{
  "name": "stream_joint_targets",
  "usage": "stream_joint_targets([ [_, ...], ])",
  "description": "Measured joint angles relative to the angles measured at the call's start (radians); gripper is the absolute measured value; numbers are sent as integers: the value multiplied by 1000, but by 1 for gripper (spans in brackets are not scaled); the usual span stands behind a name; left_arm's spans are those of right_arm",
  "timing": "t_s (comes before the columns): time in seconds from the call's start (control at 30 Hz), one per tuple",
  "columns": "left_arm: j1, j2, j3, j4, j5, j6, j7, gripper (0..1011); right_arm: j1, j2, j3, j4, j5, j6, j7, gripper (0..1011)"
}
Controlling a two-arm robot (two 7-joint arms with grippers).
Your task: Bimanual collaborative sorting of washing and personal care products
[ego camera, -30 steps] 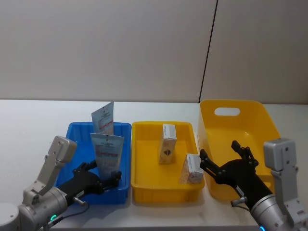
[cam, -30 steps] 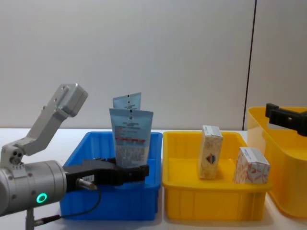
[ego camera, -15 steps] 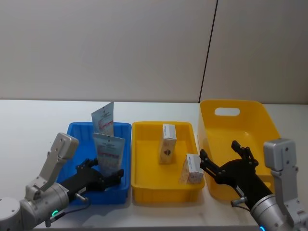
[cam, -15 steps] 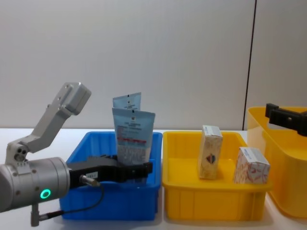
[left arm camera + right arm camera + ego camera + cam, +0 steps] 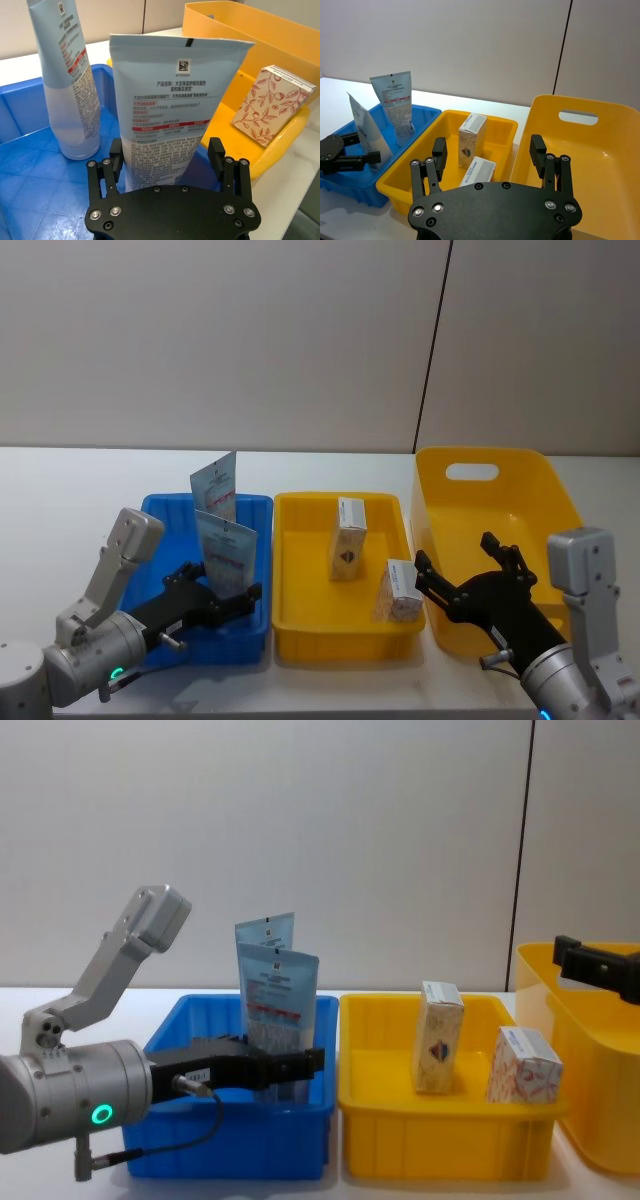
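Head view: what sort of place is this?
Probably a lab test bench: plain white table, blank panelled wall, and sorting bins in a row. The left gripper sits at a squeeze tube in the blue bin; the right gripper hovers by the large yellow bin.

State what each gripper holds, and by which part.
Left gripper sits around the front tube's lower body; it is open and does not grip it. Right gripper, open, holds nothing.
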Motion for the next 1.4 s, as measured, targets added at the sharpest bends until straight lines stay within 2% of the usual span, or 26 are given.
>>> stream_joint_targets([
  [0.5, -37, -19, 14, 62, 33, 5, 22, 1001, 0, 0, 0, 0, 0, 0, 0, 1003],
  [1.03, -90, -73, -1, 175, 40, -48, 24, 1001, 0, 0, 0, 0, 0, 0, 0, 1003],
  [1.2, -98, -81, -7, 190, 39, -59, 26, 926, 0, 0, 0, 0, 0, 0, 0, 1003],
  [1.4, -104, -87, -11, 203, 39, -68, 27, 758, 0, 0, 0, 0, 0, 0, 0, 1003],
])
